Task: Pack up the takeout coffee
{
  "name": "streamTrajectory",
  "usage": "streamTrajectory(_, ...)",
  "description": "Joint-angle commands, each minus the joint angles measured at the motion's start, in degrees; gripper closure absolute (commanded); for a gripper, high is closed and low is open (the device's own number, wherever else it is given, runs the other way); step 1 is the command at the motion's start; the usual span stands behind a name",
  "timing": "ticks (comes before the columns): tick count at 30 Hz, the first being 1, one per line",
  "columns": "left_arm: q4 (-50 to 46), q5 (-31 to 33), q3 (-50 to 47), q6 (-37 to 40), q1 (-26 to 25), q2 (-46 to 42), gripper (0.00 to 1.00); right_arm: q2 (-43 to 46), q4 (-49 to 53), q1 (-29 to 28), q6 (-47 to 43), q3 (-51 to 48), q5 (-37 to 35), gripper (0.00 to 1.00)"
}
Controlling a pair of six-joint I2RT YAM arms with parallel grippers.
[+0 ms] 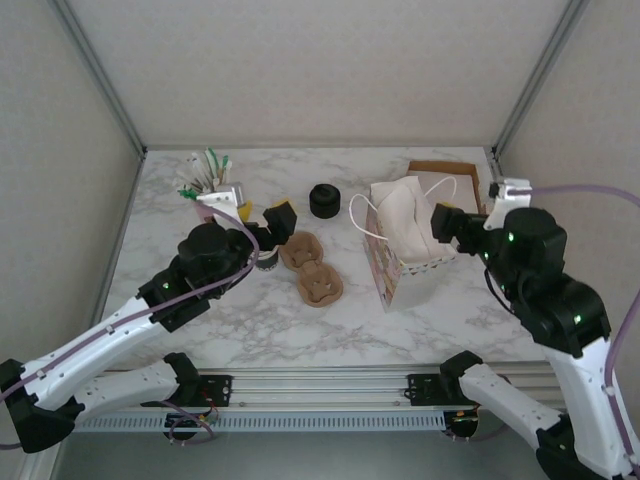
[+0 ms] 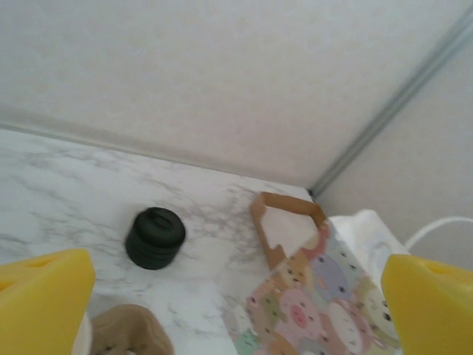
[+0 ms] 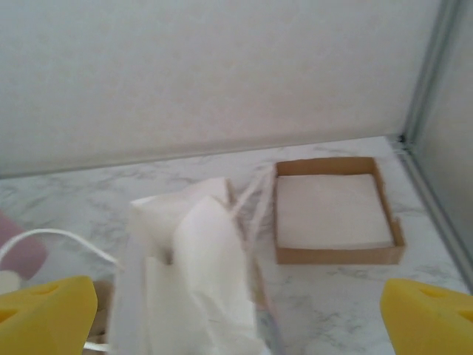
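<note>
"Fingers (image 2: 44,299) on the left gripper (image 1: 265,215): how did they stand?"

"Spread wide, with nothing held. The yellow pads sat at either edge of the wrist view. The right gripper (image 3: 236,322) was the same, its fingers (image 3: 48,314) far apart and gripping nothing, just to the right of the bag (image 1: 405,235)."

"And the coffee cup (image 1: 265,263)?"

"It was left of the bag, on the far side of the cardboard carrier (image 1: 312,268) from it. The left gripper covered most of it from above, so only a dark curved edge showed. I could not tell whether the fingers touched it."

"What else lay around the bag?"

"The carrier lay flat to the bag's left, near it but apart. A pile of black lids (image 1: 323,200) stood behind and left of the bag. A shallow brown box (image 3: 332,255) of white napkins (image 3: 329,211) sat behind the bag, to its right. A bunch of stirrers (image 1: 205,170) stood well to the left of the bag, at the back. The bag itself stood upright on the marble table (image 1: 450,320), its mouth open, white cord handles loose and its near side printed with cartoon animals."
</note>
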State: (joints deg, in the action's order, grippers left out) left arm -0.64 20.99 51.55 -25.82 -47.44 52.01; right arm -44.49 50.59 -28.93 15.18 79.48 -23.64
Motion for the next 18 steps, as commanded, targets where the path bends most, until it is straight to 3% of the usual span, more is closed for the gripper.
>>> streamTrajectory(1,-0.2,9.2,-4.1,-1.9,-0.2,-1.7,0.00,0.9,-4.1,-0.1,0.0,-3.0,-10.4,0.01)
streamTrajectory(5,0.0,12.8,-9.4,-3.7,1.0,-3.4,0.00,-0.9,-2.5,2.9,1.4,-5.0,-10.5,0.01)
streamTrajectory(9,0.5,12.9,-14.4,-5.8,5.0,-3.7,0.01,-1.7,-2.7,11.2,3.3,-7.0,-4.6,0.01)
streamTrajectory(14,4.5,7.8,-21.1,-6.7,14.7,-4.0,0.00,-1.8,-4.4,24.1,4.4,-10.4,3.4,0.01)
streamTrajectory(18,7.9,7.3,-24.7,-5.2,20.8,-4.2,0.00,-1.2,-8.0,31.3,5.7,-15.1,5.8,0.01)
